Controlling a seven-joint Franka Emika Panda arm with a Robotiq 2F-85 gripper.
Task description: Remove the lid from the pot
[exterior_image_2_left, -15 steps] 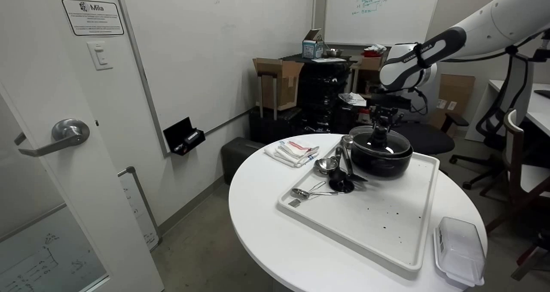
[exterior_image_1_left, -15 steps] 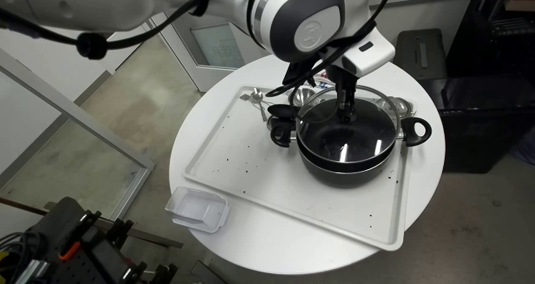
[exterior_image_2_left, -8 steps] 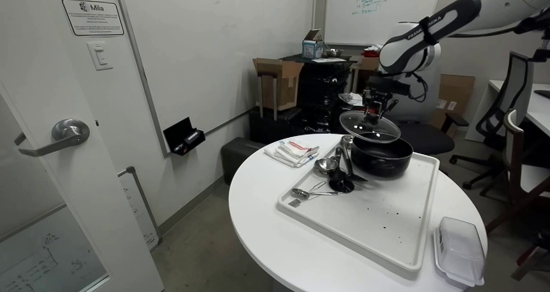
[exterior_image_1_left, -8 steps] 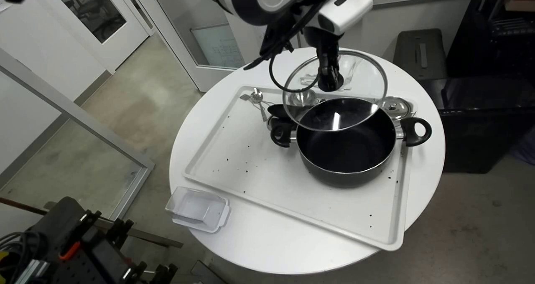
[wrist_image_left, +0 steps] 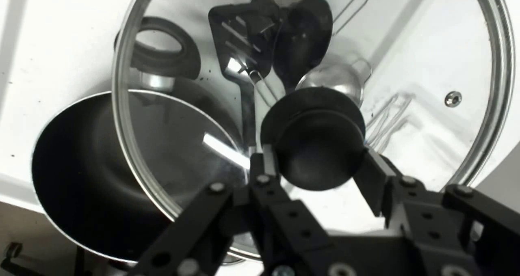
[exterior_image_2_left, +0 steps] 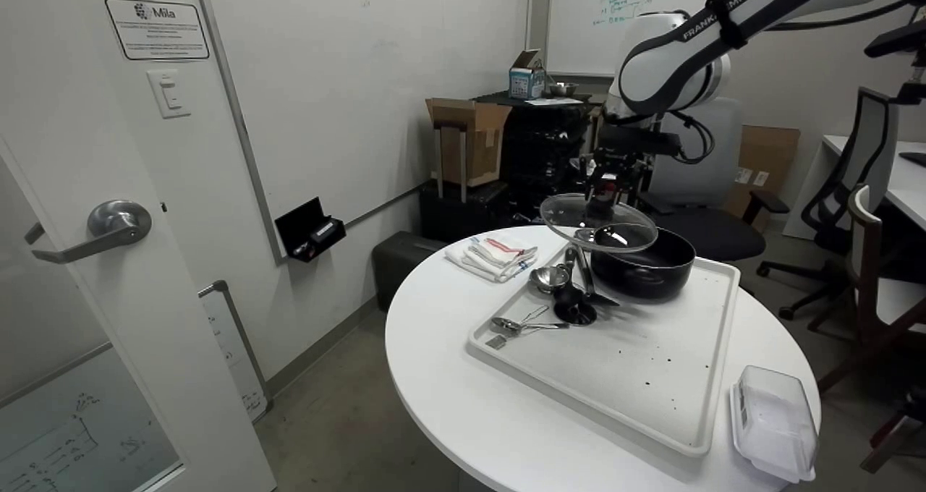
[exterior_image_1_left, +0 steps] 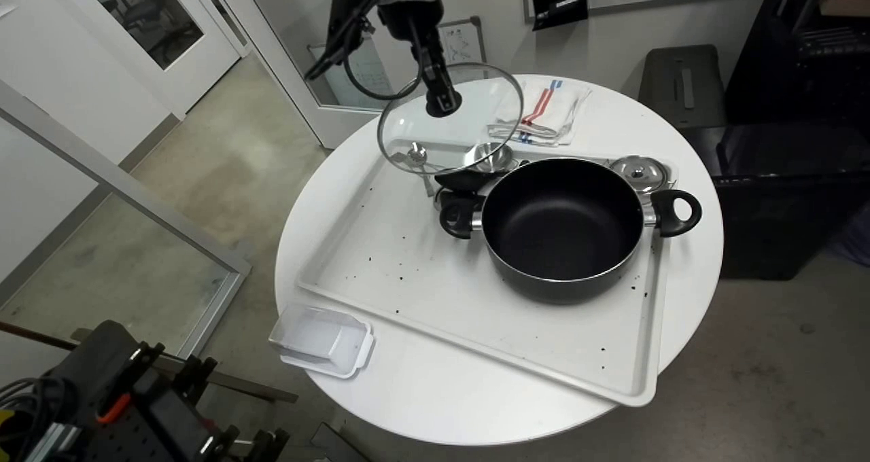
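Observation:
The lid is round clear glass with a metal rim and a black knob. It shows in both exterior views (exterior_image_1_left: 401,132) (exterior_image_2_left: 561,221) and the wrist view (wrist_image_left: 443,146). My gripper (exterior_image_1_left: 443,102) is shut on the knob, with a finger on each side of it in the wrist view (wrist_image_left: 319,160). The lid hangs tilted in the air, off to one side of the pot. The black pot (exterior_image_1_left: 557,289) stands uncovered on the tray with its dark interior showing; the wrist view shows it at left (wrist_image_left: 81,178), partly behind the lid glass. It also shows in an exterior view (exterior_image_2_left: 644,281).
A white tray (exterior_image_1_left: 435,278) lies on a round white table (exterior_image_1_left: 435,397). Black utensils (exterior_image_1_left: 465,180), a metal cup (exterior_image_1_left: 491,157) and a spoon (exterior_image_2_left: 506,325) lie beside the pot, partly under the lid. A towel (exterior_image_1_left: 544,112) and a plastic container (exterior_image_1_left: 323,343) are on the table.
My gripper has carried the lid from low over the pot upward and sideways, past the pot's edge toward the utensils. The pot has stayed in place.

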